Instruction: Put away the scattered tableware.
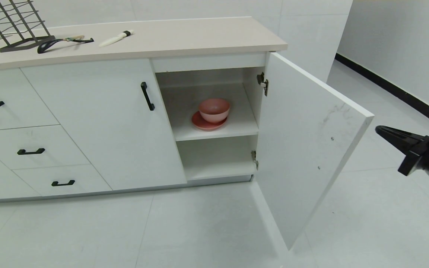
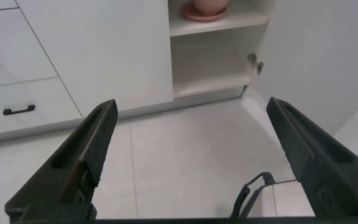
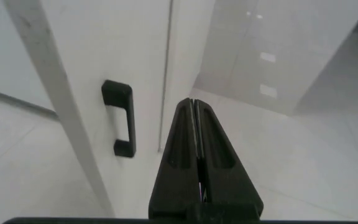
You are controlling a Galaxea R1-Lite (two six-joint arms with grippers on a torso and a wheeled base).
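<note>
Right tool (image 1: 379,130), black, at the right edge of the head view, just beyond the open door's free edge: fingers pressed flat together, gripping nothing. Left tool (image 2: 190,106) in the lower half of its wrist view, over the pale tiled floor (image 2: 185,155): spread wide, holding nothing.

Filling the left and centre of the head view, a long white cabinet (image 1: 99,126) under a beige counter (image 1: 184,35). Right-hand white door (image 1: 307,149) swung wide open. At the upper left on the counter, a black wire rack (image 1: 13,22).

On the cabinet's middle shelf (image 1: 240,126), centre of frame: round pink plate (image 1: 204,125) with a round pink bowl (image 1: 214,109) upright on it.

Beside the rack, a black-handled utensil (image 1: 62,41); right of that, a pale knife-shaped utensil (image 1: 116,38) with a dark band. In the right wrist view, left of centre, a black bar handle (image 3: 120,118) on the door.
</note>
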